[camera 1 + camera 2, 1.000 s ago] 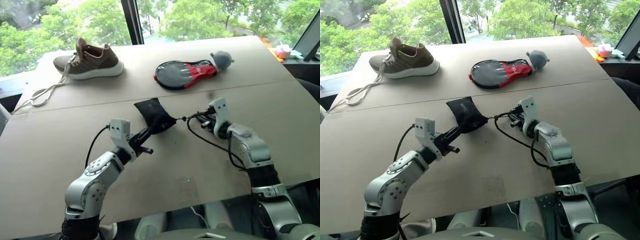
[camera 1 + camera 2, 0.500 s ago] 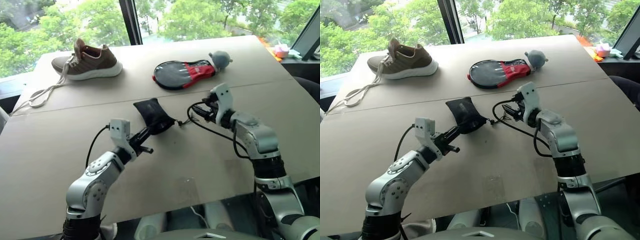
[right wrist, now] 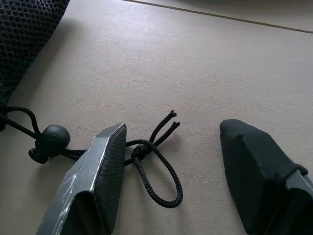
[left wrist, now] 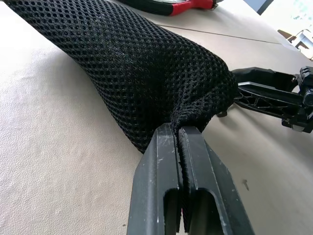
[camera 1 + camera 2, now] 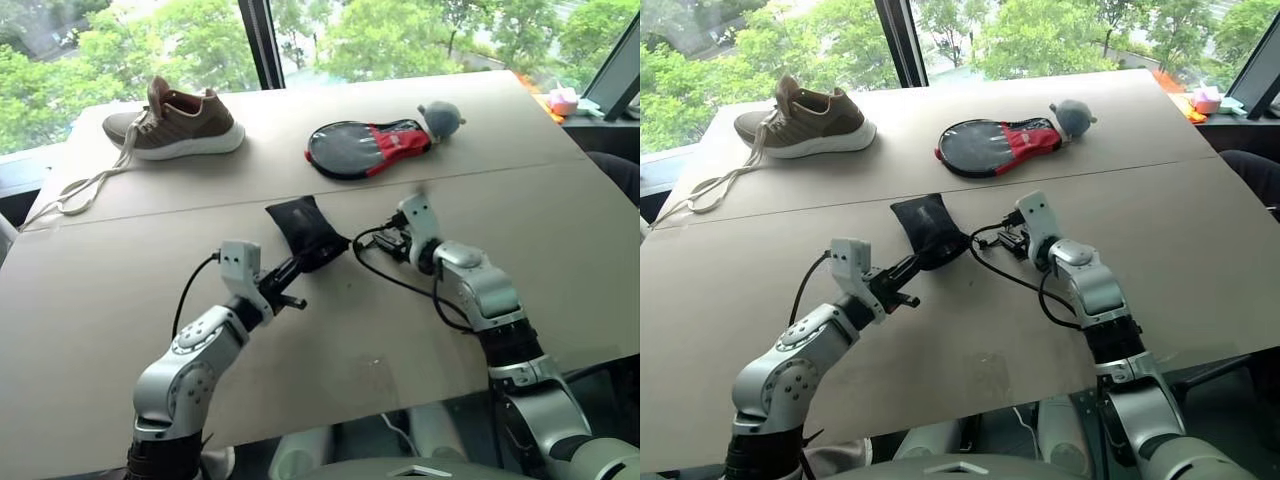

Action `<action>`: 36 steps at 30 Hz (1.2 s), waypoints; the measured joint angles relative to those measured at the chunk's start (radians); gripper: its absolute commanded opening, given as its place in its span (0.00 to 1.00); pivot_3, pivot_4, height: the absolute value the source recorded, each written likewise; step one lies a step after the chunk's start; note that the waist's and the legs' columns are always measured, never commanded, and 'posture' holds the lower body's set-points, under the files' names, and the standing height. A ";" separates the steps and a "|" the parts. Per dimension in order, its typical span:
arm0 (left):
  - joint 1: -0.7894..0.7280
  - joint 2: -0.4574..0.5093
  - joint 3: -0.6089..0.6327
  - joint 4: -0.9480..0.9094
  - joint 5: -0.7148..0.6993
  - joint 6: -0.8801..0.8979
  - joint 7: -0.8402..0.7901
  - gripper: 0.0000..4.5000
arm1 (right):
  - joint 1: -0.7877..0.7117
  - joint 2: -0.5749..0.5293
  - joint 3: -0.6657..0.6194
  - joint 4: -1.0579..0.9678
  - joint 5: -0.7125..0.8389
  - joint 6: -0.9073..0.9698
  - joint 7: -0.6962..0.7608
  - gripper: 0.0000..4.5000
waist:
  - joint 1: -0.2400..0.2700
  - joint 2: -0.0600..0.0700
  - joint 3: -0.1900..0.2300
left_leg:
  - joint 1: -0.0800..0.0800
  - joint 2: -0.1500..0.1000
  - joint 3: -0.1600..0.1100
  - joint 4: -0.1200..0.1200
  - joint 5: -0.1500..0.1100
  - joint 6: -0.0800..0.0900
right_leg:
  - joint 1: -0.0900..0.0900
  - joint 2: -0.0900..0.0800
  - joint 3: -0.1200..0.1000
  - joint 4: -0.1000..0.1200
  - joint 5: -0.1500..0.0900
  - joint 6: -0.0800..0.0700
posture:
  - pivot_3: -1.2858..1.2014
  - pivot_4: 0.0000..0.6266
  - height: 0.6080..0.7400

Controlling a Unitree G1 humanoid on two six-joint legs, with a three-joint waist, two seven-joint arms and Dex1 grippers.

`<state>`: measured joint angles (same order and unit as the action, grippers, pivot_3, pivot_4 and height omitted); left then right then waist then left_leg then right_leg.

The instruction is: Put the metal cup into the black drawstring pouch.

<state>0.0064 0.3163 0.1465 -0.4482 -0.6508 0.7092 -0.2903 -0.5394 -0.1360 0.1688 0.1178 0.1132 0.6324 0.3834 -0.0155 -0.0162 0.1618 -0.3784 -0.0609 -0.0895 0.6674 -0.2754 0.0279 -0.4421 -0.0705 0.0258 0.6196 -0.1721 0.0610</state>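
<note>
The black drawstring pouch [image 5: 300, 225] lies bulging at the middle of the table [image 5: 120, 300]. My left gripper [image 5: 308, 260] is shut on its near corner, and the mesh fabric [image 4: 146, 68] is pinched between the fingers [image 4: 161, 161]. My right gripper [image 3: 171, 131] stands open just right of the pouch, low over the table. The slack cord [image 3: 156, 161], with its knot and round toggle [image 3: 54, 137], lies beside one finger [image 3: 105, 166], ungripped. The metal cup is hidden from view.
A brown shoe [image 5: 175, 120] with a long white lace sits at the back left. A black-and-red oval case [image 5: 365, 148] and a grey soft ball [image 5: 442, 117] lie at the back middle. The table's near edge runs close below my arms.
My right gripper opened and let go of the cord, lifted, then moved left toward the pouch. The cord went from taut to slack. The left gripper kept still.
</note>
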 measured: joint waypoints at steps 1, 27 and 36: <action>0.000 -0.001 0.000 0.000 0.000 0.000 0.000 0.00 | 0.000 0.001 0.002 0.000 -0.002 0.000 0.000 0.50 | 0.000 0.000 0.000 | 0.000 0.000 0.000 0.000 0.000 0.000 | 0.000 0.000 0.000 0.000 0.000 0.000 | 0.52 0.24 1.00; -0.004 -0.014 -0.023 -0.005 0.007 -0.034 -0.017 0.00 | -0.118 0.267 -0.476 0.064 0.498 -0.110 -0.196 0.02 | 0.003 0.001 -0.001 | -0.001 0.000 -0.002 -0.001 0.000 0.000 | 0.000 0.000 -0.001 -0.001 0.000 -0.001 | 0.52 0.24 1.00; 0.008 -0.010 -0.025 0.014 0.020 -0.039 -0.013 0.00 | -0.260 0.263 -0.710 0.053 0.857 -0.187 -0.372 0.02 | -0.022 0.004 0.002 | 0.000 0.001 0.000 -0.003 -0.001 0.001 | -0.002 0.002 0.001 0.001 0.000 -0.001 | 0.52 0.24 1.00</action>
<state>0.0143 0.3060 0.1220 -0.4338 -0.6303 0.6703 -0.3029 -0.7998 0.1268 -0.5415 0.1711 0.9697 0.4450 0.0111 -0.0370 -0.0121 0.1634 -0.3788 -0.0596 -0.0894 0.6647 -0.2761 0.0293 -0.4442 -0.0690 0.0266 0.6210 -0.1718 0.0602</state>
